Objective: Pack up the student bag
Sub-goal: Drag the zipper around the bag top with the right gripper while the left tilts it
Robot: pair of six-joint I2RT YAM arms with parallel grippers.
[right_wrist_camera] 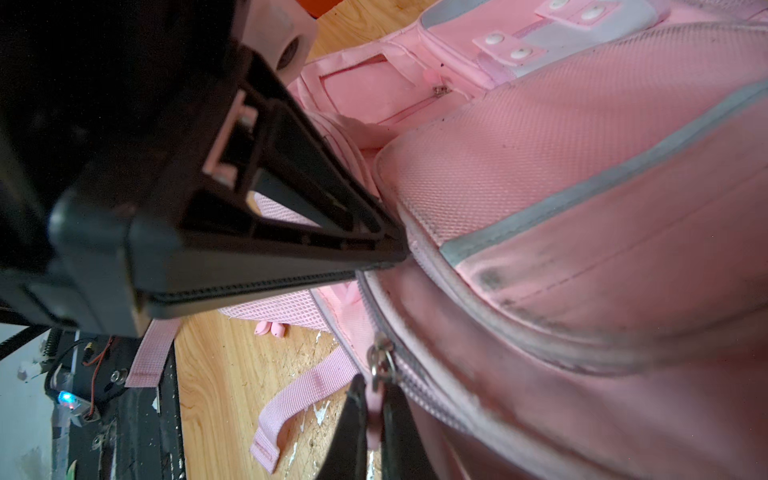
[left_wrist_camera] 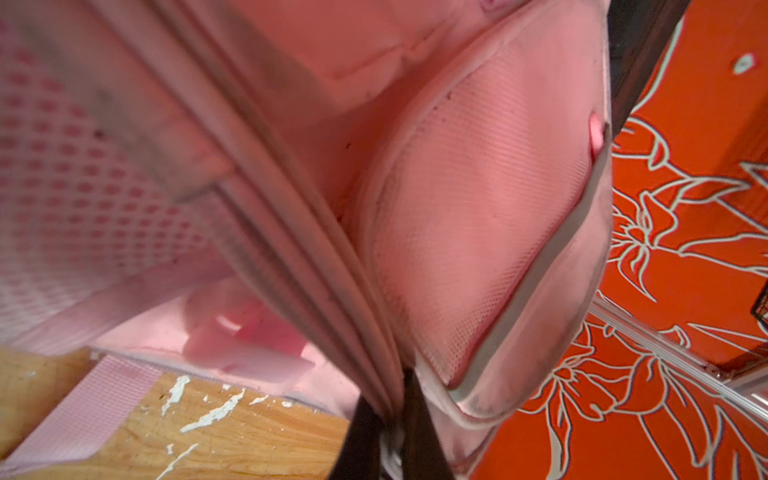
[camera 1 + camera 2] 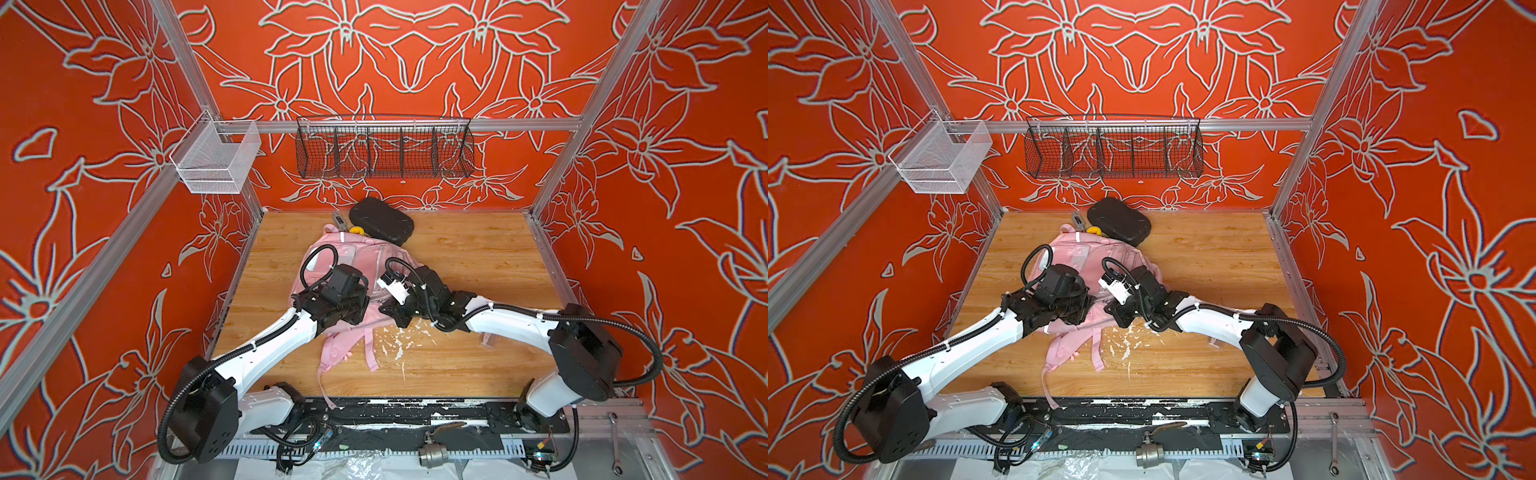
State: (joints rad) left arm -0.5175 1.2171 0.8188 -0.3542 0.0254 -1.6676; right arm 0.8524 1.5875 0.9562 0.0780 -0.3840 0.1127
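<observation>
bag: large pale pink fabric student bag with silvery strips, laid flat mid-way across the wood-grain surface. Pink straps trail toward the near edge. Far end sits just beside a black hard plastic case.
left claw: closed, clamped on the bag's ribbed pink edge seam, beside a mesh panel.
right claw: closed, with a small pink zipper pull tab pinched between the jaws, just beside the metal slider.
handling: judged soft, limp and light. Fabric is expected to bunch and drag if pulled by 1 claw alone. Nothing fragile noted.
hold points: seam piping, zipper tabs and straps are judged best; broad panels look too slack to be pinched. A 2-claw hold suits zip travel, with the seam anchored and the tab drawn.
writing: no brand, label or text can be read.
</observation>
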